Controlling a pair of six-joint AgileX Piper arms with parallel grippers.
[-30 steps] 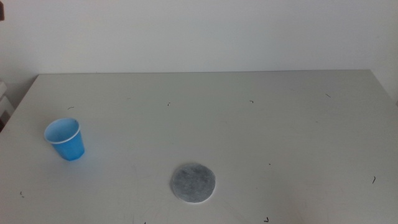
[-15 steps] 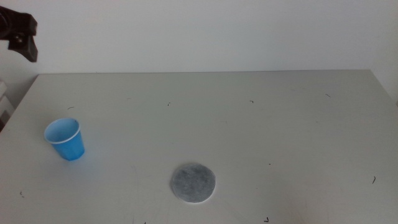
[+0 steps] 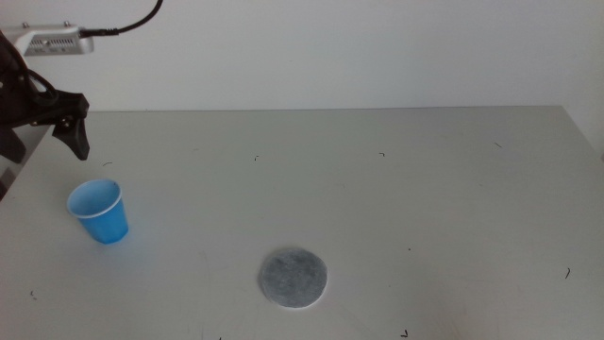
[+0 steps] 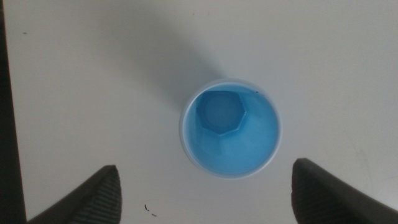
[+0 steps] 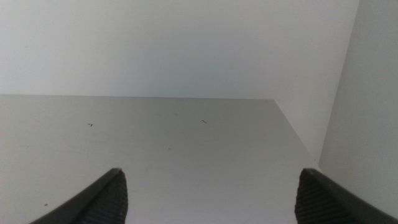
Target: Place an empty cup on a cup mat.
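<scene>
Nearest the camera in the middle view, the cup mat (image 3: 293, 279) lies flat on the white table (image 3: 425, 189), a round grey disc with a paler edge, close to the front edge and a little left of centre. Nothing rests on it.

Farther back and well to the left stands the cup (image 3: 98, 211), upright on the table and well apart from the mat. Its bright blue wall tapers down from a white rolled rim, and the left wrist view looks straight into it (image 4: 229, 128): the light blue inside is empty, with the darker bottom showing.

Beyond the cup, at the table's far left corner, the left gripper (image 3: 47, 137) hangs in the air above and behind the cup, touching nothing. Its two dark jaws are spread wide; in the left wrist view (image 4: 205, 196) they stand to either side of the cup's rim with clear table between, holding nothing.

The right gripper (image 5: 208, 196) shows only in its own wrist view, released with its jaws wide apart, over bare table near a far corner beside the pale wall.
</scene>
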